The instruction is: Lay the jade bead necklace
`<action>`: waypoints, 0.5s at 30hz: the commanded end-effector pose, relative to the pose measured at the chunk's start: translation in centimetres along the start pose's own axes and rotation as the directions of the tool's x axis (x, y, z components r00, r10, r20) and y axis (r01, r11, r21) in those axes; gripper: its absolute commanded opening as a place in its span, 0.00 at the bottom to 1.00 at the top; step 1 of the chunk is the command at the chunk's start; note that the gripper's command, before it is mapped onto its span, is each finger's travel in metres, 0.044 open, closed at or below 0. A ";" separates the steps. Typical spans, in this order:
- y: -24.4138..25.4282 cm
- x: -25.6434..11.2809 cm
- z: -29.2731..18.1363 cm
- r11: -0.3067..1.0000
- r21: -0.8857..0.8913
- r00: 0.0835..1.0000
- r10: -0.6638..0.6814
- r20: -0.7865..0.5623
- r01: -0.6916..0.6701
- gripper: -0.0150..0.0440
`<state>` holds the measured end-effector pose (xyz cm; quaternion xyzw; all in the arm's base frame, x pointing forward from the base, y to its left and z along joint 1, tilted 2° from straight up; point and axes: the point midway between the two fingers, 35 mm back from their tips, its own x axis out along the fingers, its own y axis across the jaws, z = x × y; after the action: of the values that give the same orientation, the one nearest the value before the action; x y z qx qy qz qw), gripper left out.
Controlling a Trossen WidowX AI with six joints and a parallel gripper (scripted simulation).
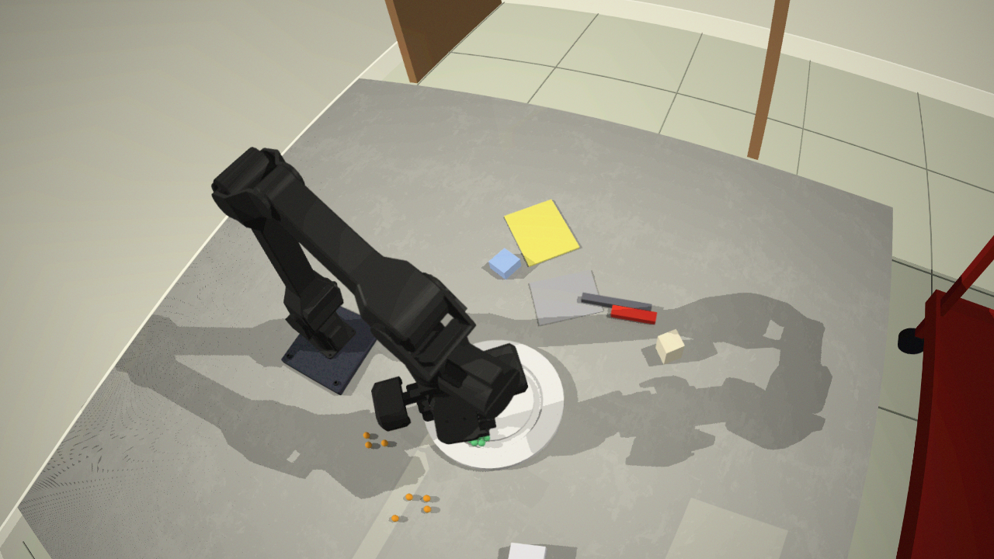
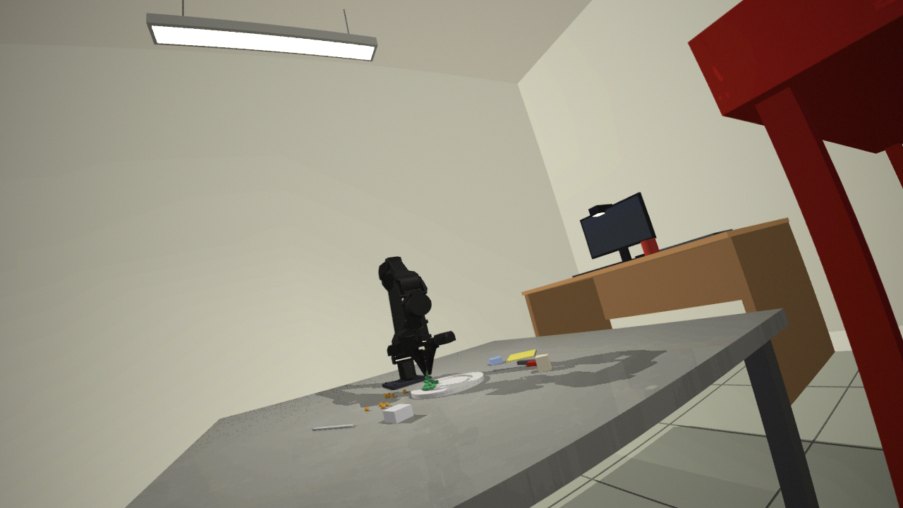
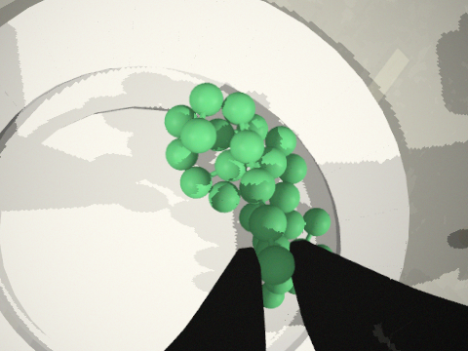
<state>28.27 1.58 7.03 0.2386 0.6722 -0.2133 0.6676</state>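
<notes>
The jade bead necklace (image 1: pixel 478 441) (image 2: pixel 429 383) (image 3: pixel 247 146) is a bunched heap of green beads on one side of the round white bead board (image 1: pixel 552 410) (image 2: pixel 476 379) (image 3: pixel 370 195). In the wrist view the heap lies over the ring groove and spills inward past its inner edge. My gripper (image 3: pixel 272 259) (image 2: pixel 428 375) is shut on the necklace, with a dark green bead between the fingertips at the near end of the heap. Some beads are hidden behind the fingers. In the top view the arm covers the fingertips and most of the necklace.
Orange beads (image 1: pixel 384 442) (image 1: pixel 426 498) lie left of and below the board. A white block (image 1: pixel 526 551) (image 2: pixel 397 413) is at the front. Beyond the board are a blue block (image 1: pixel 504 262), a yellow square (image 1: pixel 542 233), a grey square (image 1: pixel 564 299), a red bar (image 1: pixel 633 314) and a cream block (image 1: pixel 669 345).
</notes>
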 end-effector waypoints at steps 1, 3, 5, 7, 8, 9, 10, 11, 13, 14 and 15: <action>0.6 -0.2 -0.2 1.000 -0.005 1.000 -0.001 -0.003 0.001 0.25; 1.2 -0.2 -0.4 1.000 -0.005 1.000 -0.001 -0.003 0.001 0.25; 1.8 -0.2 -0.6 1.000 -0.005 1.000 0.000 -0.003 0.000 0.25; 2.4 -0.3 -0.8 1.000 -0.005 1.000 0.000 -0.003 0.000 0.25; 2.7 -0.3 -0.9 1.000 -0.005 1.000 0.000 -0.003 0.000 0.25; 3.0 -0.3 -1.0 1.000 -0.005 1.000 0.001 -0.003 -0.001 0.25; 3.3 -0.3 -1.1 1.000 -0.005 1.000 0.001 -0.003 -0.001 0.25; 3.6 -0.3 -1.2 1.000 -0.005 1.000 0.001 -0.003 -0.001 0.25; 4.1 -0.3 -1.5 1.000 -0.005 1.000 0.002 -0.003 -0.002 0.25; 4.4 -0.3 -1.6 1.000 -0.005 1.000 0.002 -0.004 -0.002 0.25; 4.7 -0.3 -1.7 1.000 -0.005 1.000 0.002 -0.004 -0.002 0.25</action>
<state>29.50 5.30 7.56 0.2363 0.6720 -0.2088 0.6701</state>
